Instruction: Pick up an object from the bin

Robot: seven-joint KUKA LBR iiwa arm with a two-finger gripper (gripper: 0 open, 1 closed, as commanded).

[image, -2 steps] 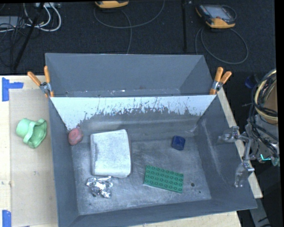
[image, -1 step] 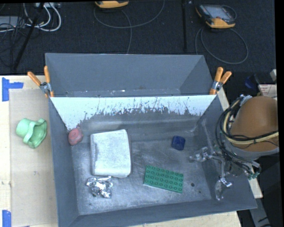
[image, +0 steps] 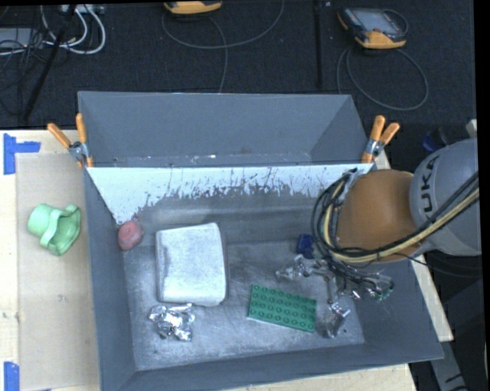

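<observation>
Just to the left of the gripper (image: 336,317), as the camera looks down, a green studded plate (image: 283,308) lies flat on the floor of the bin (image: 227,151), its near end just beside the gripper's tip, perhaps touching it. The gripper is open, and nothing can be made out in its hold. The plate looks like the likeliest thing to take, and the main risk is its shape: thin and flat on the metal, it offers only an edge, so a closing grip could skid it away or tip it up and drop it. The gripper is also low and close to the bin's front right corner, so pressing further down could scrape the floor. A small blue thing (image: 304,245) beyond the gripper, half hidden by the wrist cables (image: 326,220), could be knocked. The white block (image: 191,263), crumpled foil (image: 173,322) and pink ball (image: 129,235) lie well apart, further left.
</observation>
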